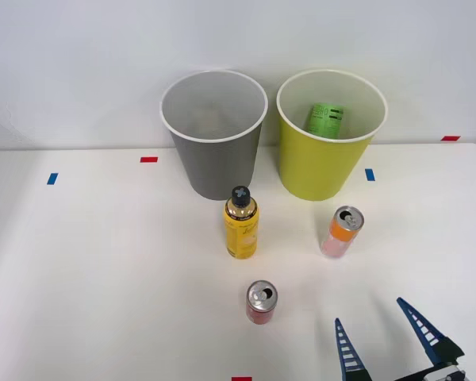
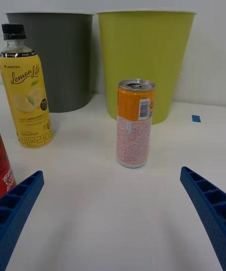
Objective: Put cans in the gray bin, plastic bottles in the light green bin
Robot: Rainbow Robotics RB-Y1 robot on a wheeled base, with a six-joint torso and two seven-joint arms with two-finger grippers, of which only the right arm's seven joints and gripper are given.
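Right gripper [image 1: 378, 311] low at the table's near right corner, blue fingers [image 2: 207, 205] spread wide, nothing between them. Orange-pink can [image 1: 342, 231] stands upright ahead of it, near the light green bin [image 1: 327, 171]; red can [image 1: 261, 302] upright to its left. Yellow bottle [image 1: 241, 226] upright before the gray bin [image 1: 219, 167]; green-labelled bottle [image 1: 325, 119] lies inside the light green bin.
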